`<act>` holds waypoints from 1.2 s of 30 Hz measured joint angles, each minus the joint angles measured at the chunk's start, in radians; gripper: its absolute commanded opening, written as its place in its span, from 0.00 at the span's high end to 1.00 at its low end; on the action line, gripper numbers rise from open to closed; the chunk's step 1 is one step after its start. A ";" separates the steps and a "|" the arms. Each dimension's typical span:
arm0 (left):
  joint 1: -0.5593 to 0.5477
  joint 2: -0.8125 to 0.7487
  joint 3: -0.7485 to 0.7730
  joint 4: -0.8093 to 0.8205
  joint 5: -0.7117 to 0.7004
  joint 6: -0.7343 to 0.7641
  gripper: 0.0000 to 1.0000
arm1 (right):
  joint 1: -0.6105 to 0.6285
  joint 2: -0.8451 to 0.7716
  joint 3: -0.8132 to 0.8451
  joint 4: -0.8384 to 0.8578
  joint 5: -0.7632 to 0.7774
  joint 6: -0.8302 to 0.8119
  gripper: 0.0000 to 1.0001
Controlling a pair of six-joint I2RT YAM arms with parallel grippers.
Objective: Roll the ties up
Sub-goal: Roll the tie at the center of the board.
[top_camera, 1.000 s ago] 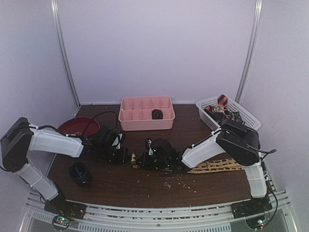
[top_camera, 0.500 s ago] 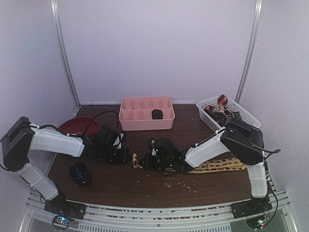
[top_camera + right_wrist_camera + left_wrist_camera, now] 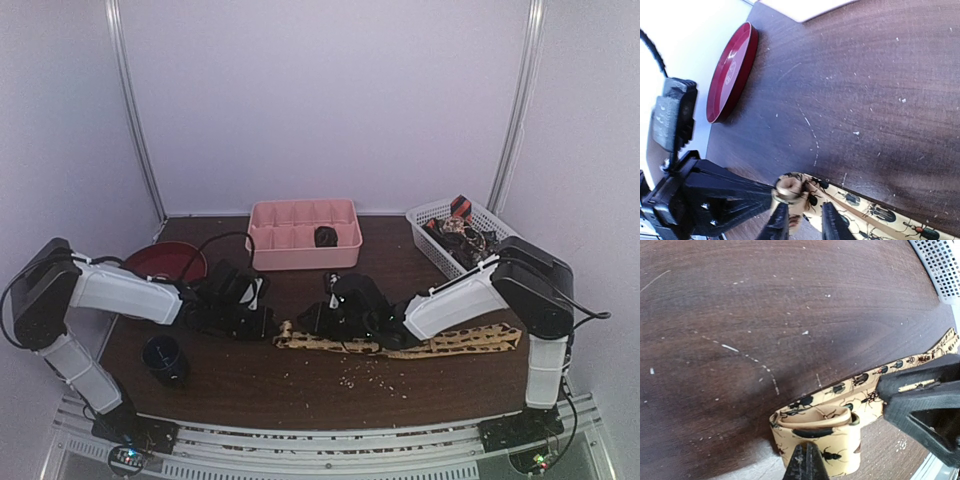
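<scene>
Tan tie (image 3: 837,447): rolled end clear only from wrist views
Left gripper (image 3: 805,460): pinching roll
Right gripper (image 3: 804,206): straddling tie, grip unclear

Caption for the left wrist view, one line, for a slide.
Left-wrist view: left gripper pinching the rolled end of the tan beetle-print tie, right gripper over the strip alongside.

Tan tie (image 3: 470,341) with dark beetle print is lying flat on the table (image 3: 300,375), running left to right across the near-centre and right. Its left end (image 3: 815,421) is rolled into a small coil, sitting on top of the flat strip. Other ties (image 3: 462,228), red-and-black and dark patterned, are lying bunched in the white basket (image 3: 520,240) at far right.
</scene>
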 measured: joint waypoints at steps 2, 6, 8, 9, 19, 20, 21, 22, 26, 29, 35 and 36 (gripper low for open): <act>-0.003 0.011 0.004 0.008 0.007 0.000 1.00 | 0.000 -0.006 0.001 0.000 0.003 -0.002 0.71; -0.010 0.046 0.028 0.019 0.019 0.000 1.00 | 0.000 -0.005 0.005 -0.009 0.000 0.000 0.65; -0.011 0.058 0.035 0.027 0.022 0.000 1.00 | 0.000 -0.004 0.005 -0.012 -0.002 -0.001 0.65; -0.011 0.061 0.037 0.029 0.022 0.000 1.00 | 0.000 -0.003 0.005 -0.015 -0.002 -0.001 0.66; -0.013 0.087 0.050 0.040 0.033 0.000 1.00 | 0.001 0.026 0.050 -0.075 -0.001 -0.019 0.74; -0.013 0.089 0.050 0.042 0.034 0.000 1.00 | 0.001 0.031 0.056 -0.081 -0.002 -0.021 0.75; -0.014 0.090 0.050 0.046 0.034 0.000 1.00 | 0.001 0.039 0.062 -0.084 -0.004 -0.023 0.76; -0.015 0.091 0.050 0.049 0.035 0.000 1.00 | 0.001 0.047 0.068 -0.089 -0.006 -0.024 0.76; -0.018 0.100 0.050 0.060 0.036 0.000 1.00 | 0.003 0.064 0.072 -0.107 -0.013 -0.028 0.77; -0.019 0.106 0.050 0.067 0.036 0.000 1.00 | 0.006 0.075 0.072 -0.123 -0.013 -0.039 0.81; -0.019 0.106 0.050 0.064 0.026 0.000 1.00 | 0.007 0.080 0.072 -0.129 -0.012 -0.060 0.83; -0.019 0.104 0.050 0.063 0.020 0.000 1.00 | 0.007 0.079 0.072 -0.127 -0.013 -0.065 0.83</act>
